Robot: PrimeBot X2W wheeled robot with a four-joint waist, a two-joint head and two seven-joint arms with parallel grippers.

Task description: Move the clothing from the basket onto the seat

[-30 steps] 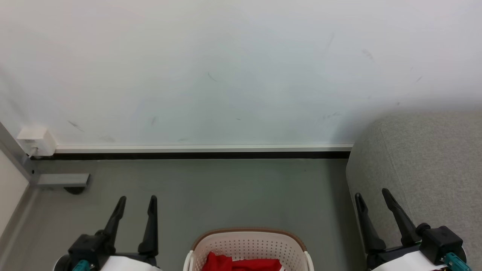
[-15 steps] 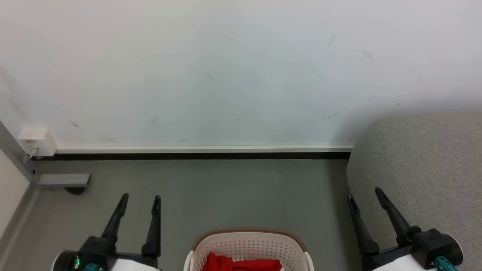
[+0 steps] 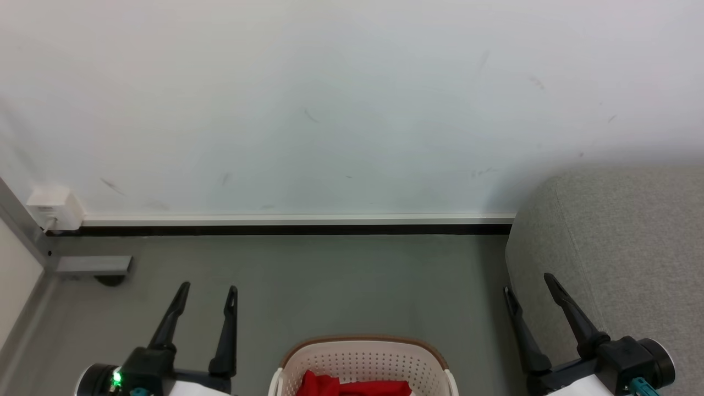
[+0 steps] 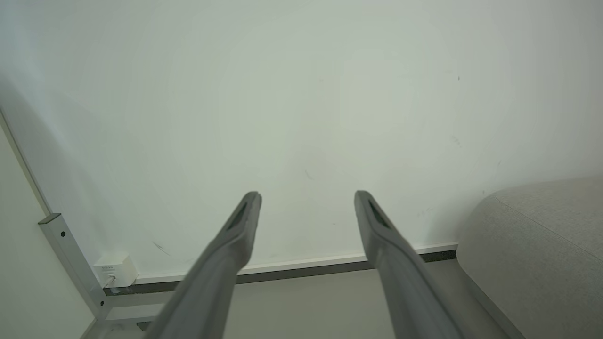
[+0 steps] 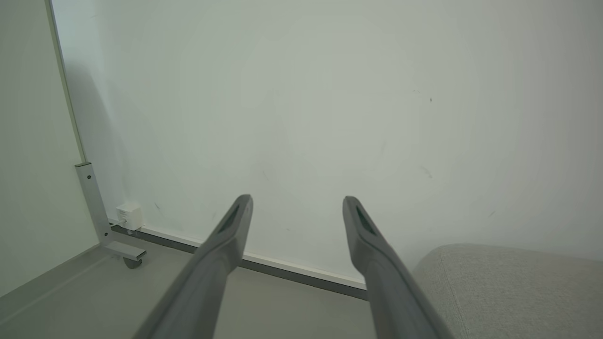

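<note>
In the head view, clothing (image 3: pixel 352 387) in basket (image 3: pixel 364 356) between left hand (image 3: pixel 209 286) and right hand (image 3: pixel 526 281), both released.

Even soft light, sharp, faint shadows

Bare test room: scuffed white wall (image 3: pixel 352 99), grey floor (image 3: pixel 330 286), grey sofa (image 3: pixel 621 247).

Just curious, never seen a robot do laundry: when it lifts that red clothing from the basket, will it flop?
Likely floppy: the clothing lies crumpled in soft folds in the basket, so it should sag and dangle when pinched. Probably light, since it looks like thin fabric.
</note>
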